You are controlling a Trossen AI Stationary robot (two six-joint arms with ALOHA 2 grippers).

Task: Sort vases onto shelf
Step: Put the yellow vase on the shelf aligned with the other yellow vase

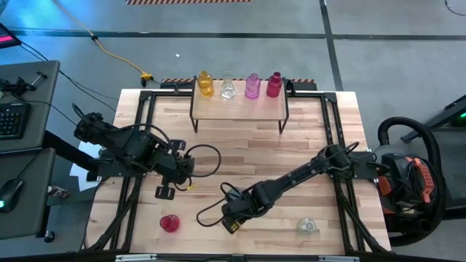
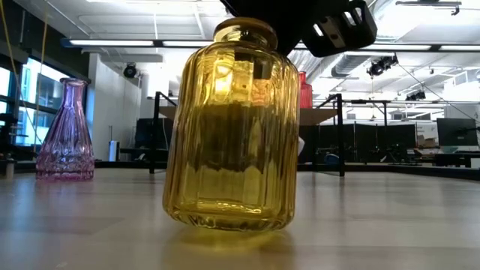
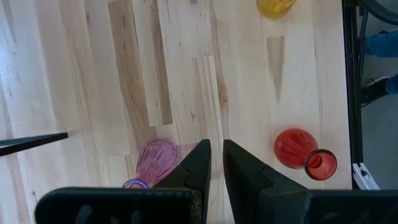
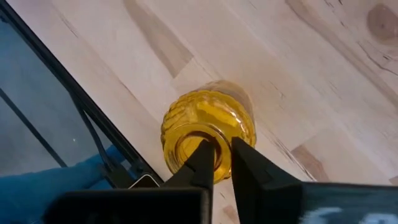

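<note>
The light-wood shelf (image 1: 240, 109) stands at the table's far edge and carries a yellow (image 1: 206, 84), a clear (image 1: 228, 87), a pink (image 1: 252, 86) and a red vase (image 1: 274, 84). My right gripper (image 1: 231, 220) is near the table's near edge, shut on the second yellow vase (image 4: 208, 121), which fills the low view (image 2: 232, 127). My left gripper (image 3: 216, 155) hovers left of centre, its fingers a narrow gap apart with nothing between them, beside an upright pink vase (image 3: 157, 160). A red vase (image 1: 170, 223) and a clear vase (image 1: 307, 226) stand near the near edge. My right gripper holds the yellow vase by the rim of its mouth (image 4: 219, 142), one finger inside the opening and one outside. The fingers come from above, pointing down. The vase is about upright with its base (image 2: 229, 221) at the tabletop.
The black frame bars (image 1: 138, 131) run along the table's sides. Cables loop above the table between the arms (image 1: 207, 156). Bare wood lies between the shelf and the grippers. The low view shows the room beyond the table.
</note>
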